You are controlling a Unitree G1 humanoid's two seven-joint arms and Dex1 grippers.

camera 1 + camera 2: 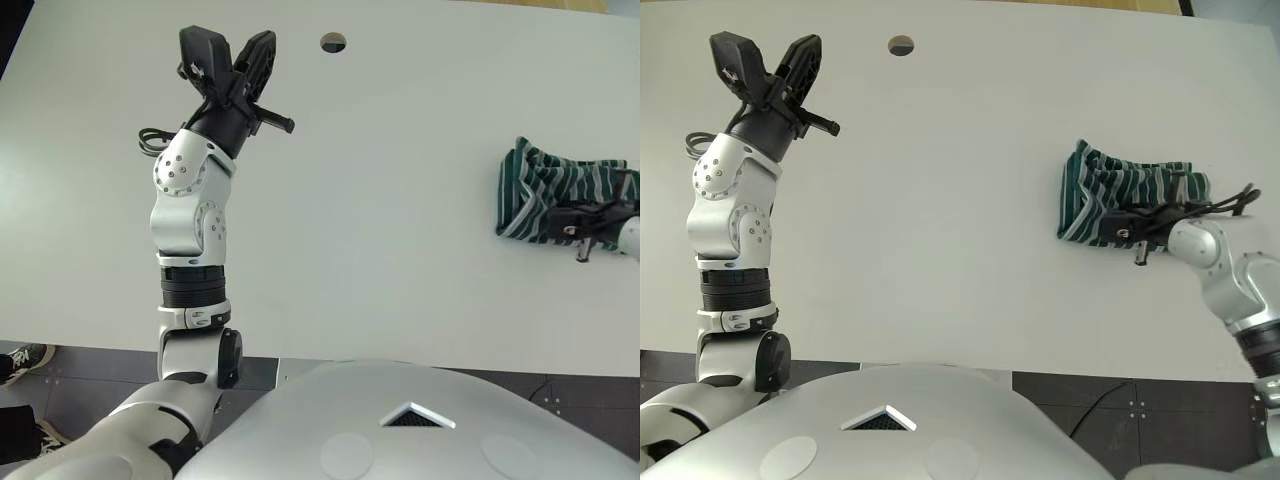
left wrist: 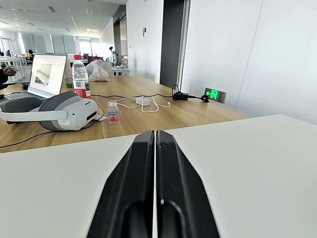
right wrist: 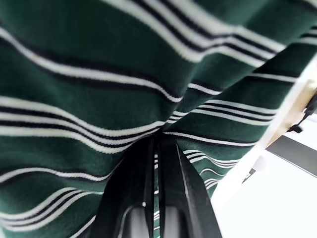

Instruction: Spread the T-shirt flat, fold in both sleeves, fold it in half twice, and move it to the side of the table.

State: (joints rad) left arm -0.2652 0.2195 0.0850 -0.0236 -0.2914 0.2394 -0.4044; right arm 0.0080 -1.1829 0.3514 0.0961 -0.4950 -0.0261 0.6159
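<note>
The folded T-shirt [image 1: 1108, 185] lies at the frame's right on the surface [image 1: 940, 200], with the right pincer [image 1: 1125, 223] closed on its edge. This seems the last step, moving it aside; next, release. The left pincer [image 2: 155, 136] is closed and empty.

We see the T-shirt [image 1: 1095, 190] in dark green, crossed by thin white stripes that run beside darker, near-black lines. The desk [image 1: 400, 200] is plain white. The left hand [image 2: 154, 134] and the right hand [image 3: 156, 141] are both glossy black. Beyond the desk, a second desk [image 2: 148, 116] shows warm brown wood grain. On it we find a white and grey headset [image 2: 54, 111], a clear bottle [image 2: 80, 79] with a red label, and white cables [image 2: 146, 103]. A small sign [image 2: 214, 94] beyond the desk glows green.
</note>
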